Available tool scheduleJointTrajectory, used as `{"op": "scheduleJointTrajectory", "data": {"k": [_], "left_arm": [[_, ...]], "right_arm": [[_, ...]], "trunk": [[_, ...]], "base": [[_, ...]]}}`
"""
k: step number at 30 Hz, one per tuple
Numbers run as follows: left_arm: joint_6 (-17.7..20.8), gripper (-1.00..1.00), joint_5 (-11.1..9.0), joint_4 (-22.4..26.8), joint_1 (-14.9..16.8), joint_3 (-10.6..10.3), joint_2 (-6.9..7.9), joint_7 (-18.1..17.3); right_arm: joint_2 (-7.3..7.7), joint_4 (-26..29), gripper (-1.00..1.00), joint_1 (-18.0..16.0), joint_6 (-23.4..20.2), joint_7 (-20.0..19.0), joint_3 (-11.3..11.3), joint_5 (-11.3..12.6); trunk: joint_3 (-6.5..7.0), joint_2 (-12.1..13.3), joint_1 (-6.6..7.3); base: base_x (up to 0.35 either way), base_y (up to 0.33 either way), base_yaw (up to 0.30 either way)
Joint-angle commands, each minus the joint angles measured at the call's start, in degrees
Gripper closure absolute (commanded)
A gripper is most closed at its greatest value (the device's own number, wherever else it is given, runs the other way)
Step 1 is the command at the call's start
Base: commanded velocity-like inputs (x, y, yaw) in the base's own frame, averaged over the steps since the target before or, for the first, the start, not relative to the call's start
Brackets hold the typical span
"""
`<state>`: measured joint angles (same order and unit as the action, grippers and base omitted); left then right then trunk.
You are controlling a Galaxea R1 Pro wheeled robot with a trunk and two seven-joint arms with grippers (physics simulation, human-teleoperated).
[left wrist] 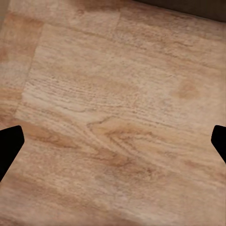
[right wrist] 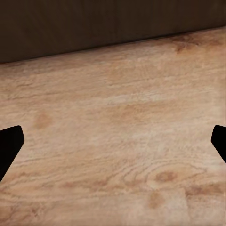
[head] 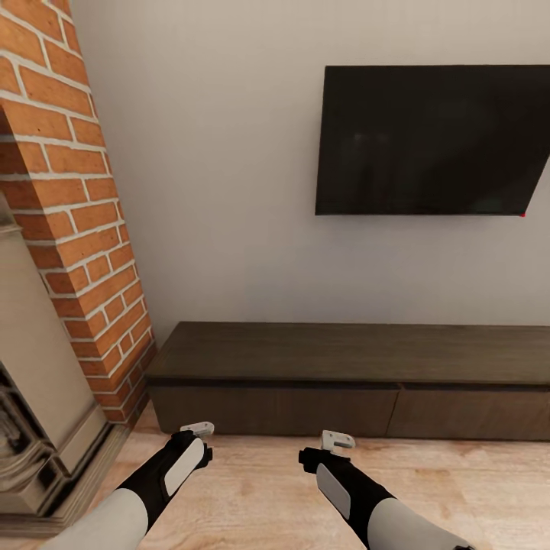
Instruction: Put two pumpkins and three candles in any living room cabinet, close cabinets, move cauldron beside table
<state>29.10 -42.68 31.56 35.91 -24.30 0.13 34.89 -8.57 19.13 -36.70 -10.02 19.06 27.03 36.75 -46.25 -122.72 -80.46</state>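
The long, low dark brown cabinet (head: 344,355) stands against the pale wall of the living room, its drawer fronts (head: 275,410) flush and shut. My left gripper (head: 197,430) and right gripper (head: 338,441) hang just in front of it, low over the wood floor. In the left wrist view the left gripper (left wrist: 113,141) is open with bare planks between its dark fingertips (left wrist: 10,146). The right gripper (right wrist: 113,146) is likewise open, and the cabinet's dark front (right wrist: 108,23) lies just beyond it. The pumpkins, candles and cauldron are out of view.
A black TV (head: 431,140) hangs on the wall above the cabinet. A red brick fireplace (head: 72,214) with a pale stone surround (head: 38,367) juts out at the left. Light wood plank floor (head: 260,489) stretches between me and the cabinet.
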Motion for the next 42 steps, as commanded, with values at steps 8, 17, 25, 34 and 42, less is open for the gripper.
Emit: {"op": "scheduleJointTrajectory", "data": {"k": [8, 17, 25, 34, 42], "left_arm": [[0.2, -1.0, -0.3, 0.1, 0.0, -0.3, 0.05, 0.4], [0.2, -1.0, -0.1, 0.1, 0.0, -0.3, 0.03, 0.4], [0.2, -1.0, -0.1, 0.1, 0.0, -0.3, 0.04, 0.4], [0.1, -1.0, 0.1, 0.1, 0.0, -0.3, 0.05, 0.4], [0.0, -1.0, 0.0, 0.1, 0.0, -0.3, -0.03, 0.4]], "right_arm": [[0.05, 0.1, -1.0, 0.0, -0.3, 0.5, 0.5, 0.4], [0.05, 0.1, -1.0, 0.0, -0.5, 0.4, 0.5, 0.4], [0.05, 0.1, -1.0, 0.0, -0.7, 0.4, 0.5, 0.4], [0.05, 0.1, -1.0, 0.0, -0.8, 0.4, 0.5, 0.4], [0.05, 0.1, -1.0, 0.0, -1.0, 0.4, 0.5, 0.4]], "trunk": [[0.95, 3.2, 1.77], [1.77, 6.8, 3.75], [2.48, 10.0, 5.51], [3.28, 13.6, 7.48], [3.99, 16.8, 9.24]], "base": [[-0.139, 0.0, 0.0], [-0.231, 0.0, 0.0], [-0.037, 0.0, 0.0], [-0.001, 0.0, 0.046], [0.0, 0.0, 0.066]]}}
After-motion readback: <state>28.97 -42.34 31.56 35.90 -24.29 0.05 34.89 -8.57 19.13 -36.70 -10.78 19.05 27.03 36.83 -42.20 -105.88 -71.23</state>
